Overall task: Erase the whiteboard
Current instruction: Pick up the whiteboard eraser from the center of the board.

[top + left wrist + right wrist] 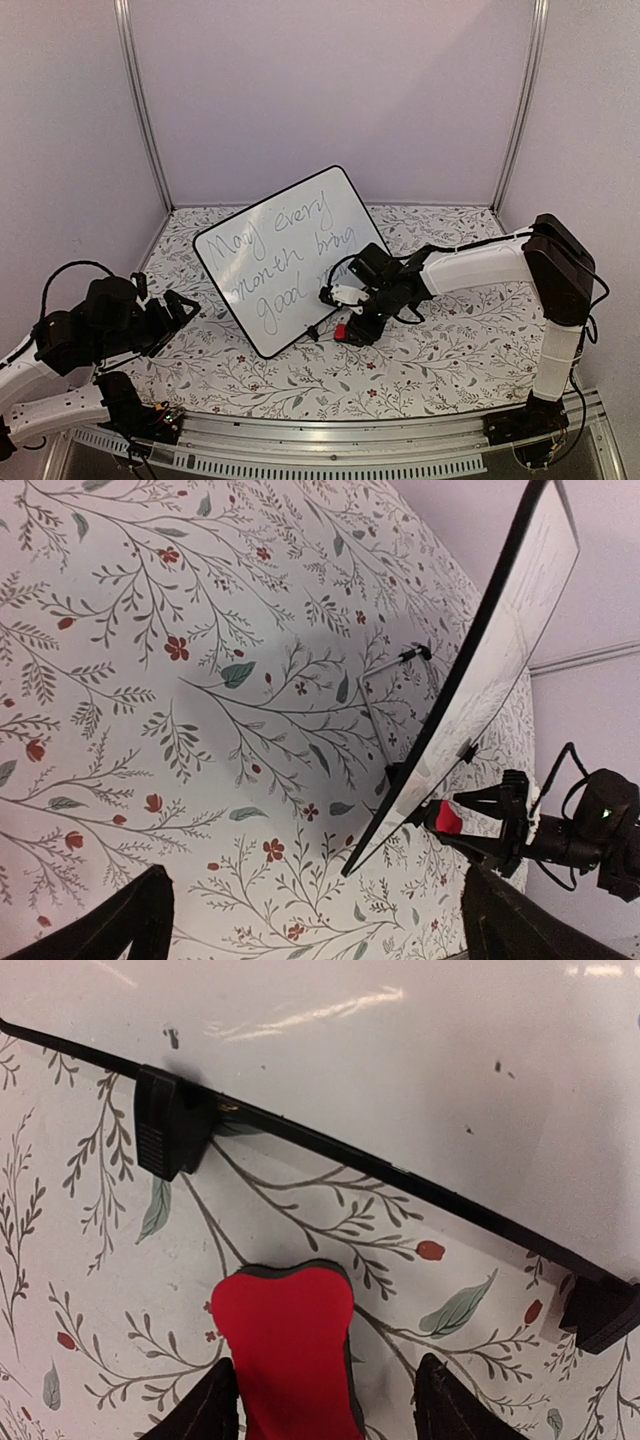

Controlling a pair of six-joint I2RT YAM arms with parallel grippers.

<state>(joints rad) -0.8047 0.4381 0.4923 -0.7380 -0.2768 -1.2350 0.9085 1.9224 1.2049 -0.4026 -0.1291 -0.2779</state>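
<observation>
- The floral table cover [450, 350] carries everything. It looks smooth, so I judge that the board could slide on it under a sideways push.
- The whiteboard [290, 255] stands mid-table, turned askew and tilted up. Its lower edge is on the cover and its face points toward the arms. Wiping pressure should go squarely into the face and stay light, or the board may tip back or swivel.
- The grey handwriting [285, 250] runs in three lines across most of the board's face. Long overlapping strokes along those lines, starting from the near corner, would likely clear it best.
- The left gripper [315, 870] hovers well off the board's left edge, its fingers spread wide with nothing between them. It could usefully brace the board's far edge before any wiping begins.
- The right gripper [325, 1372] sits just beside the board's lower right edge. Its fingers straddle the eraser and are parted, with cloth showing on one side, so it is not clamped.
- The red eraser [290, 1340] lies just below the board's frame. I judge the step in hand is seizing it. The fingers should close centred and firm, then lift it clear of the frame.
- The board's small black foot [165, 1135] juts out near the eraser and should be avoided on the way up.
</observation>
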